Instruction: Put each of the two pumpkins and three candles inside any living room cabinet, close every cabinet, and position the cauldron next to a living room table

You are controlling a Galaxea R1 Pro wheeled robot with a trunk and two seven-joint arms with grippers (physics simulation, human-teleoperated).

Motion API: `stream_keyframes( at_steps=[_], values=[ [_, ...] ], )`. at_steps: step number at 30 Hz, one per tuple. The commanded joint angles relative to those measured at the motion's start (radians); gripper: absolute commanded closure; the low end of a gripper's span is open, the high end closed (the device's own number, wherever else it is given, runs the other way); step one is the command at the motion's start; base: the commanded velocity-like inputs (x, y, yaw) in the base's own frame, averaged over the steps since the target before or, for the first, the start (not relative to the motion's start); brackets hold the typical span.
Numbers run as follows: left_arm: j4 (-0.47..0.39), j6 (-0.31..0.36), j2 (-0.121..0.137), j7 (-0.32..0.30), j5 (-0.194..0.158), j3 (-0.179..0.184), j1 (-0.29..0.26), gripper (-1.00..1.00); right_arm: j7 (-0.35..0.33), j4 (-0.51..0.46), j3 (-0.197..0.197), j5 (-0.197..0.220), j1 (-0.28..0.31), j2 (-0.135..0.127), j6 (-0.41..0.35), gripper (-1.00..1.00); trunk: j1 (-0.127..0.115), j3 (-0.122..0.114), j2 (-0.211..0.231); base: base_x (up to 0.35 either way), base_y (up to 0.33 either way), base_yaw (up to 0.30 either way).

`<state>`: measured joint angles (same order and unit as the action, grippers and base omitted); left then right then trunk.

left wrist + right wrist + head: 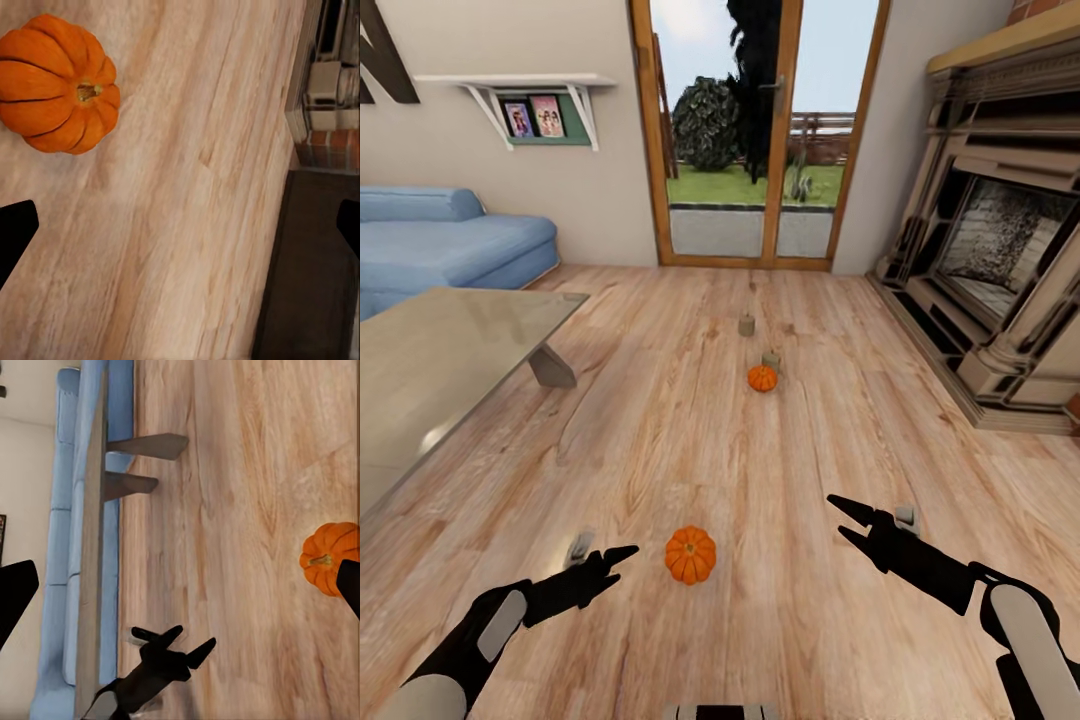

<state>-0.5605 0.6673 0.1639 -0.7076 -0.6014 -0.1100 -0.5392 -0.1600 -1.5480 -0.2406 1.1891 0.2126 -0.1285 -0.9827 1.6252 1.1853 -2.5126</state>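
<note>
Larger pumpkin sits on wood floor between both end effectors, just beside left end effector, fingers spread, empty. Right end effector spread too, farther off. Smaller pumpkin and two candles lie well ahead. Coffee table ahead-left, fireplace right.

Bare pale wooden plank floor lies open all around the larger bright-orange ribbed pumpkin, free on every side. The glossy grey glass-topped coffee table blocks the left; the ornate stone fireplace walls the far right.
</note>
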Motion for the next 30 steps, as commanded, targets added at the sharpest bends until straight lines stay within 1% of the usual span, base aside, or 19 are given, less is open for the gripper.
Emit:
stream_keyframes(
  at_steps=[1,2,5,22,30],
  values=[
    [0.002,0.018,0.003,-0.025,-0.001,-0.002,-0.007,-1.00,-0.010,0.000,-0.001,-0.010,0.001,0.001,-0.004,-1.00,0.000,0.005,-0.001,0.000,0.000,0.000],
    [0.001,0.033,0.005,-0.055,0.001,-0.002,-0.014,-1.00,-0.010,0.000,-0.001,-0.009,0.001,0.003,-0.002,-1.00,0.001,0.009,-0.001,0.000,0.000,0.000],
    [-0.001,0.044,0.007,-0.077,0.010,-0.002,-0.020,-1.00,-0.010,0.000,0.000,-0.010,0.001,0.005,0.001,-1.00,0.002,0.020,-0.002,0.000,0.000,0.000],
    [0.002,0.046,-0.001,-0.082,0.017,-0.002,-0.022,-1.00,-0.012,0.000,-0.002,-0.009,0.001,0.004,0.005,-1.00,0.010,0.086,-0.005,0.000,0.000,0.000],
    [0.009,0.043,0.007,-0.076,0.017,-0.002,-0.022,-1.00,-0.012,0.000,-0.002,-0.010,0.001,0.004,0.007,-1.00,0.013,0.117,-0.007,0.000,0.000,0.000]
  ],
)
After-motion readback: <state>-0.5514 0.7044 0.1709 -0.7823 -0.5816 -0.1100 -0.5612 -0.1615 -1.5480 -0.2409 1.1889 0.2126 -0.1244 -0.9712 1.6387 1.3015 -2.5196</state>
